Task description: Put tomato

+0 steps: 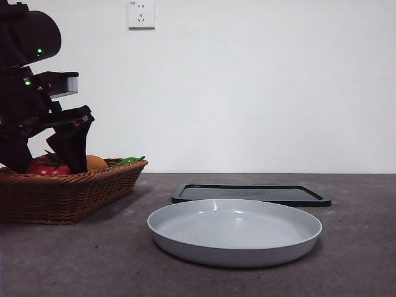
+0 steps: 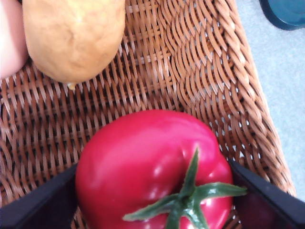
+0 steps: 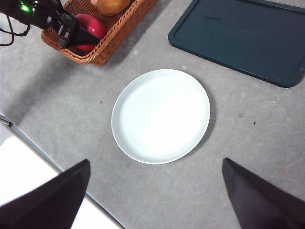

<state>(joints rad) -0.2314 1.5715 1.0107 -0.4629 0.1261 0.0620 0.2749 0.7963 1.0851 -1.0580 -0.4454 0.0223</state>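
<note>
The glossy red tomato [image 2: 143, 157] with a green spiky stem lies in the brown wicker basket [image 2: 190, 62]. My left gripper [image 2: 152, 186] reaches down into the basket, one black jaw against each side of the tomato. In the front view the left gripper [image 1: 44, 154] is at the far left, over the tomato [image 1: 44, 167] in the basket [image 1: 68, 192]. The right wrist view also shows the tomato [image 3: 93, 26] under the left gripper [image 3: 78, 37]. My right gripper [image 3: 155, 191] is open and empty, high above the table.
A pale grey plate [image 1: 235, 232] lies mid-table, also in the right wrist view [image 3: 161, 116]. A dark flat tray [image 1: 250, 193] lies behind it. The basket also holds an orange fruit [image 2: 71, 33], a pale pinkish fruit [image 2: 9, 38] and something green [image 1: 130, 161].
</note>
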